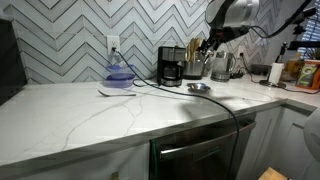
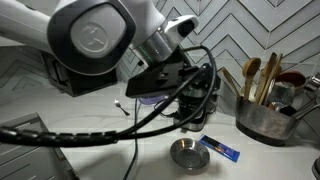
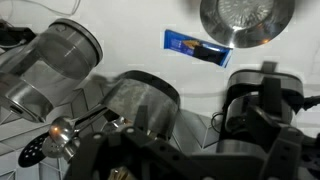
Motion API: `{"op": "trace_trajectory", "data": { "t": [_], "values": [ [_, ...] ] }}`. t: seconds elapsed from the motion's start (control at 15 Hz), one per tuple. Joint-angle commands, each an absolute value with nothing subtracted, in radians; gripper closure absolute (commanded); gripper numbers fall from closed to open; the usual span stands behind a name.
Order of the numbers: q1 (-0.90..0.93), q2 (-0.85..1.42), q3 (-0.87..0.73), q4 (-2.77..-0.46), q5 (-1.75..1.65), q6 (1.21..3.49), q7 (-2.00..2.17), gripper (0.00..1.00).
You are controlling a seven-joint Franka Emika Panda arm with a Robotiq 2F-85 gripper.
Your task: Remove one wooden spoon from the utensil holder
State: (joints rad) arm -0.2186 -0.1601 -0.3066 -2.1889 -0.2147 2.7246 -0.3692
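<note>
The utensil holder (image 1: 193, 71) is a greyish pot between the black coffee maker (image 1: 170, 66) and the kettle (image 1: 222, 66). Light-brown wooden spoons (image 1: 193, 49) stand in it. The holder (image 2: 262, 120) and its spoons (image 2: 253, 76) also show at the right in an exterior view. In the wrist view the holder (image 3: 140, 104) is at the centre, and its spoon ends are hidden behind my fingers. My gripper (image 1: 209, 45) hangs just above and beside the spoon tops. Its dark fingers (image 3: 180, 150) are spread apart with nothing between them.
A small metal bowl (image 2: 185, 153) and a blue packet (image 2: 220, 149) lie on the white counter in front of the holder. A blue object (image 1: 120, 75) sits by the wall socket. A black cable runs over the counter. Bottles and jars stand at the far right (image 1: 295, 72).
</note>
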Motion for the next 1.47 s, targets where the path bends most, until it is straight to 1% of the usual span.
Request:
{"op": "trace_trajectory", "data": {
  "t": [0.0,0.2,0.27,0.4,0.73,1.07,1.4],
  "values": [
    [-0.169,0.002,-0.37,-2.064,0.04,2.809,-0.574,0.0],
    [-0.186,0.086,-0.347,-1.973,0.261,2.797,-0.72,0.0],
    [-0.191,0.018,-0.341,-2.047,0.15,2.799,-0.634,0.0],
    [-0.191,0.063,-0.34,-2.0,0.219,2.799,-0.684,0.0],
    [-0.19,0.081,-0.34,-1.978,0.231,2.799,-0.687,0.0],
    [-0.194,0.143,-0.363,-1.885,0.203,2.902,-0.548,0.0],
    [-0.216,0.182,-0.333,-1.788,0.312,2.971,-0.572,0.0]
  ]
}}
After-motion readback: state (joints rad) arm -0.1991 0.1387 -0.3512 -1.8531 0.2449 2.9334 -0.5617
